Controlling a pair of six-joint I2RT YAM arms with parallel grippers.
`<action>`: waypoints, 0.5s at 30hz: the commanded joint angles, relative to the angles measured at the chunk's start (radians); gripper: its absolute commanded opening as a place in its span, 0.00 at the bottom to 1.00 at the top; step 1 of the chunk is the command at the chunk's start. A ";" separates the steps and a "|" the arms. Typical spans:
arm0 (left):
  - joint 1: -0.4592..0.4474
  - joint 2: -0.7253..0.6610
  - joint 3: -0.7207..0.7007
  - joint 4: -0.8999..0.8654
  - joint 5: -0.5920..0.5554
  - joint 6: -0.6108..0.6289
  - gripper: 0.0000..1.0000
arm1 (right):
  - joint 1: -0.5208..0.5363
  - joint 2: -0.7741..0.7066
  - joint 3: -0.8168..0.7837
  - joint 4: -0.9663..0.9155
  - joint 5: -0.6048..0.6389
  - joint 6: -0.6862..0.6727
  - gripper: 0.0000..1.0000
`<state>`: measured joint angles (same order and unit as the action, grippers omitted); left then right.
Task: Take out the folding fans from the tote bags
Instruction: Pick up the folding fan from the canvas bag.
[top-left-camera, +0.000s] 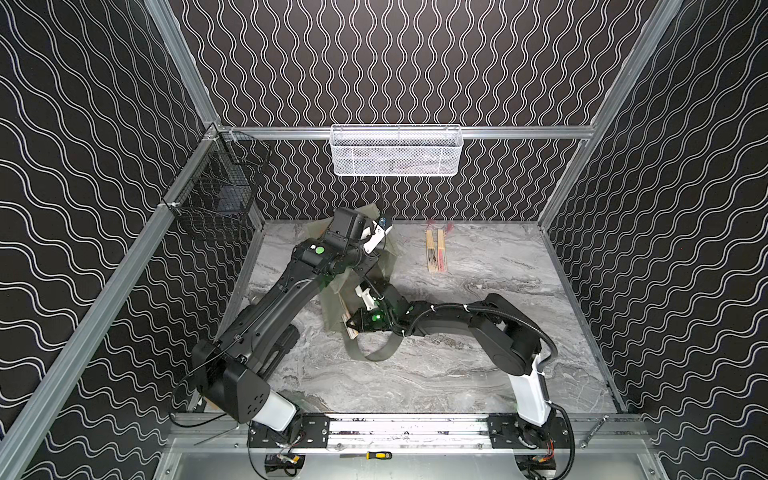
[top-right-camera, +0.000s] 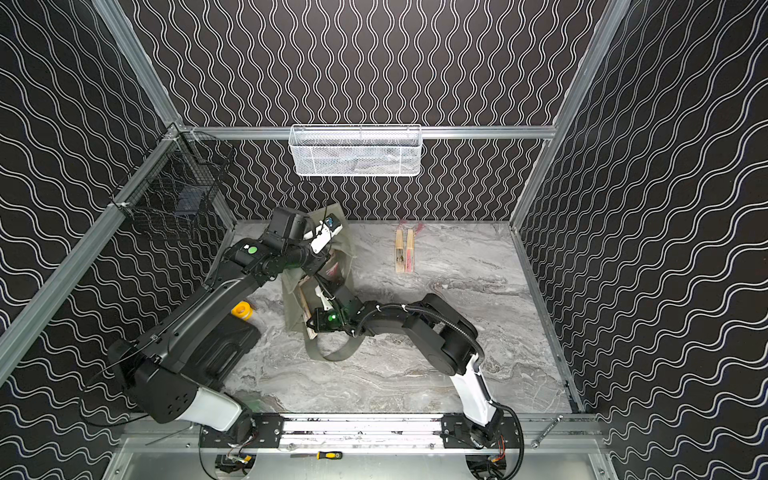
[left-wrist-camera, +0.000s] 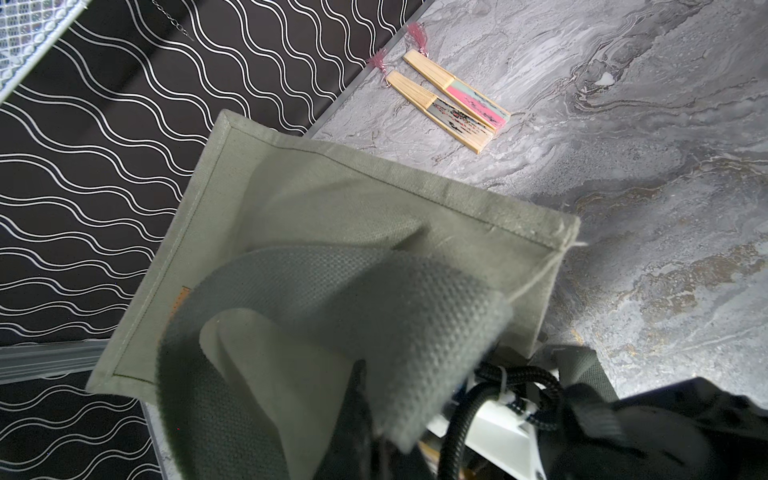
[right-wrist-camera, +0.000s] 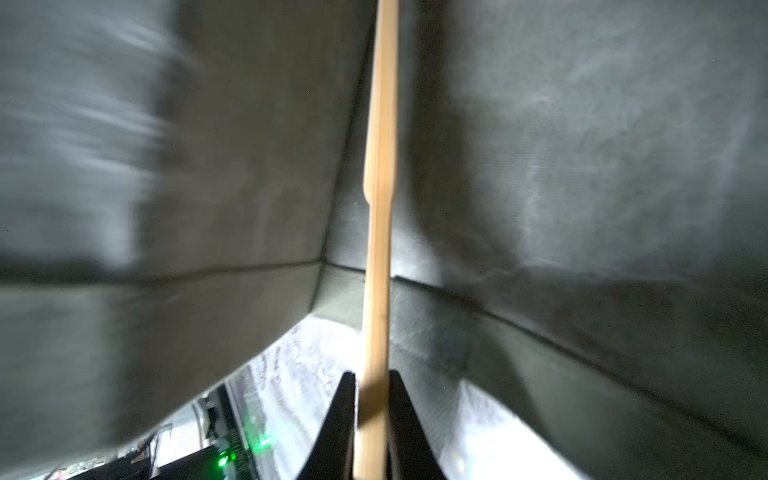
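Pull-out step: your right hand (right-wrist-camera: 372, 378) is clamped on a fan (right-wrist-camera: 380, 166) inside the bag (left-wrist-camera: 332, 199). Left hand (top-left-camera: 380, 232) grips the bag, lifting it. Two fans (top-left-camera: 435, 250) lie beside the bag on the counter (top-left-camera: 478, 365). Next, probably draw the fan straight out, clear of the fabric.

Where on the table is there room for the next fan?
Bare table lies right of the two fans, to the side wall, and at the front, between the strap of the tote bag and the rail. It's crowded at the bag: the left hand holds it up, the right hand grips a fan inside.
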<state>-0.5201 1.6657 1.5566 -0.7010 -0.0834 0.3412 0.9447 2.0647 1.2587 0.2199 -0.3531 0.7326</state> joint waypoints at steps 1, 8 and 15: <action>0.001 -0.008 -0.002 0.039 -0.006 -0.001 0.00 | -0.001 -0.044 -0.033 -0.020 -0.010 0.026 0.15; 0.000 -0.011 -0.001 0.038 -0.009 -0.001 0.00 | -0.002 -0.161 -0.186 -0.061 -0.021 0.010 0.13; -0.004 -0.012 -0.007 0.042 -0.015 0.002 0.00 | -0.001 -0.311 -0.351 -0.047 -0.053 0.005 0.10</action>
<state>-0.5228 1.6566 1.5517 -0.6998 -0.0940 0.3439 0.9417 1.7931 0.9558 0.1761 -0.3824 0.7406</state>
